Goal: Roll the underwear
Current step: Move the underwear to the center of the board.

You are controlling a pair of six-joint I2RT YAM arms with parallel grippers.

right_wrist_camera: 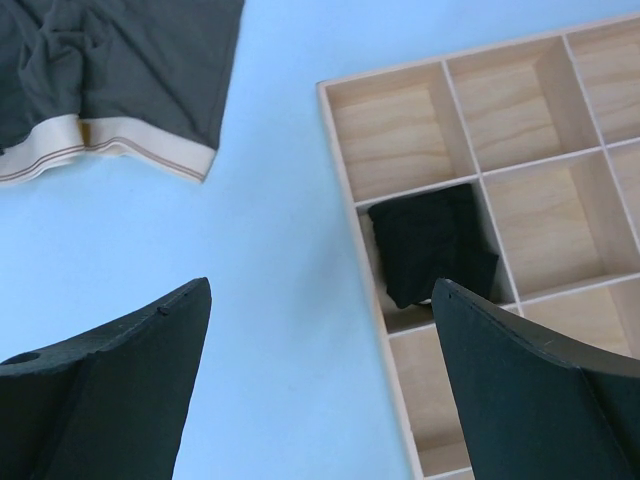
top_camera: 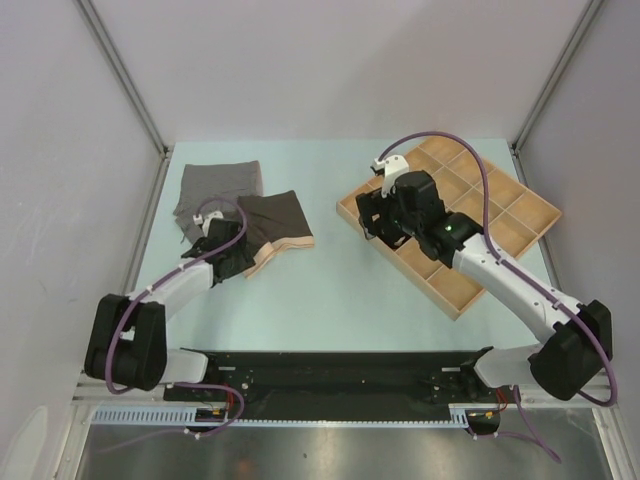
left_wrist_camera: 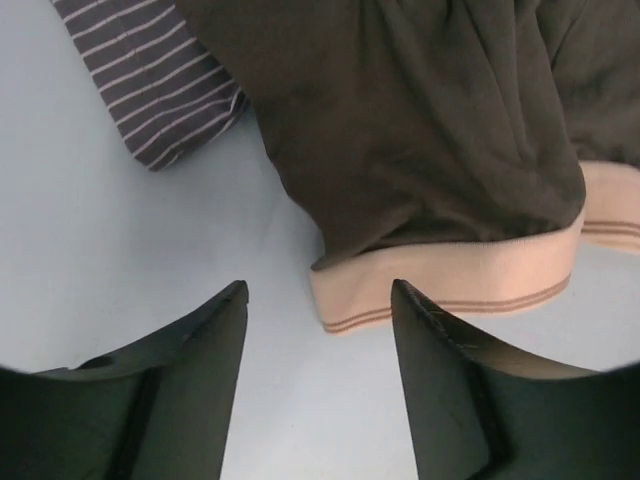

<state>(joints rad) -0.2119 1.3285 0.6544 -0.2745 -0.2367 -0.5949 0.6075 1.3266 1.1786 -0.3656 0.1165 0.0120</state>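
- So far, one of the three pieces looks finished: the black brief (right_wrist_camera: 432, 255) sits bundled up inside a cell of the wooden tray (top_camera: 520, 215), in the row along the tray's edge that faces the other two briefs.
- Whether that bundle is a tight roll or only a loose wad is hard to tell from the right wrist view; it fills most of its cell.
- The right end effector (right_wrist_camera: 322, 290) hangs well above that part of the tray with its jaws spread wide and nothing between them.
- The dark brown brief (top_camera: 278, 218), with its pale peach waistband, lies spread flat on the counter (top_camera: 330, 300), not yet rolled.
- The grey brief (top_camera: 220, 185), finely striped, lies flat beyond it at the far left, the brown one overlapping its edge, and it is untouched.
- The left end effector (left_wrist_camera: 318, 290) hovers low at the near corner of the brown brief's waistband, jaws parted, holding nothing; the end of the waistband and bare counter show between them.
- My reading is roughly a third done: the brown brief appears to be next, then the grey one, and each presumably goes into a tray cell afterwards.
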